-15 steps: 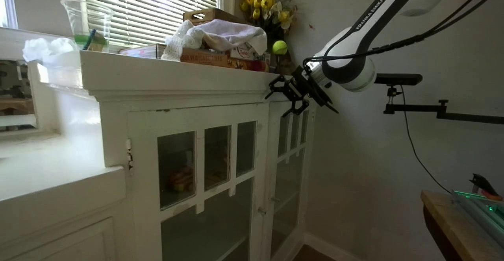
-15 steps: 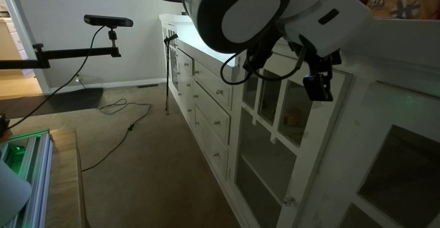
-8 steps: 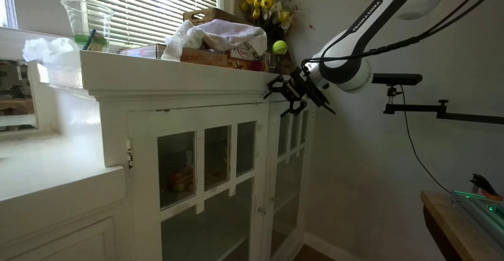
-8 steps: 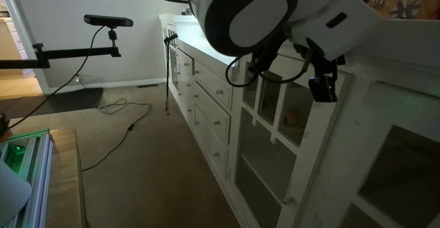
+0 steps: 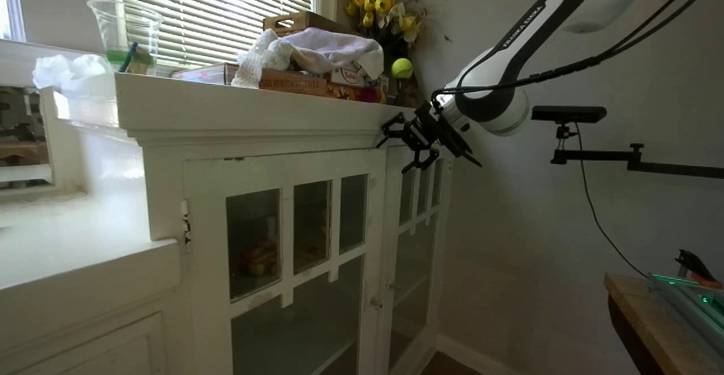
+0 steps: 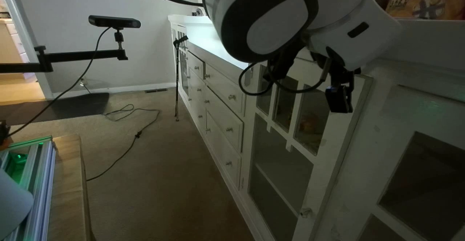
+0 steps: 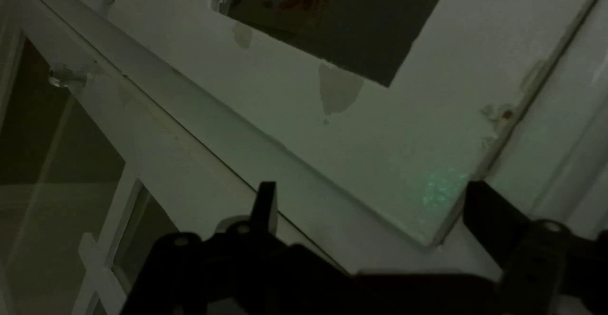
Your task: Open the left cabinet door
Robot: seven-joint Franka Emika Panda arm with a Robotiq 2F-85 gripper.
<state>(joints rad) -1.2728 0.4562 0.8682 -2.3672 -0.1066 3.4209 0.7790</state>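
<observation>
Left cabinet door: long axis upright, looks closed, lower centre in an exterior view. Its knob sits well below my gripper, jaws spread, nothing between; I'd likely go down next.

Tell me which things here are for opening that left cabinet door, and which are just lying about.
For the job:
black gripper
left cabinet door
its knob

Just lying about:
clear plastic cup
tennis ball
pale cloth
yellow flowers
</observation>
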